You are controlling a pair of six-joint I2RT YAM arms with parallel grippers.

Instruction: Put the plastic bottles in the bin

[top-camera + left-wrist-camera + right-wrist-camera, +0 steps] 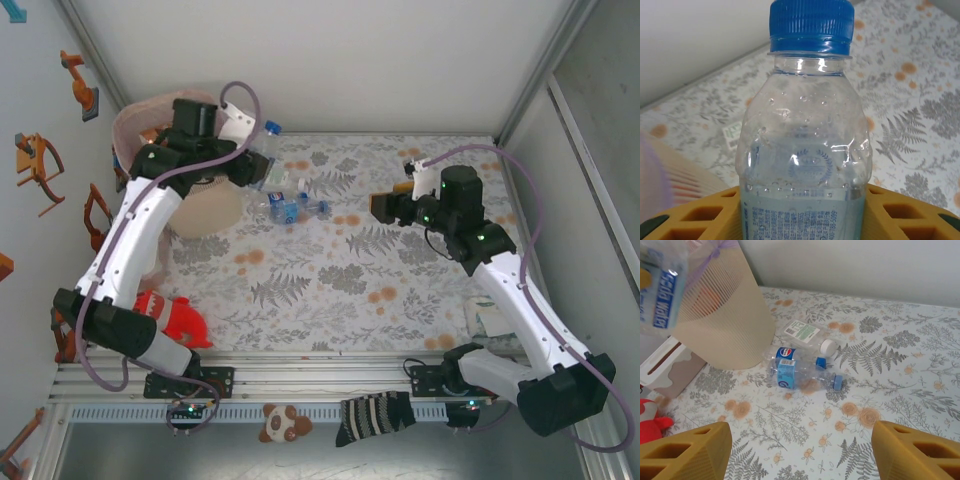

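Note:
My left gripper (250, 155) is shut on a clear plastic bottle (807, 150) with a blue cap (272, 128) and a pale blue label. Its yellow fingers (705, 215) press both sides of the bottle. It holds the bottle in the air beside the rim of the beige bin (205, 210), which has a pink bag as a liner. The held bottle (660, 295) hangs next to the bin (720, 315) in the right wrist view too. Three bottles lie on the table by the bin: a white-capped one (805, 332), a Pepsi-labelled one (795, 357) and a blue-labelled one (800, 377). My right gripper (385, 205) hovers open to their right.
A white box (665, 367) stands beside the bin. A red toy shark (170, 315) lies at the front left. A striped sock (375, 415) and a small panda toy (283, 422) rest on the front rail. The floral cloth (330, 290) covers the table.

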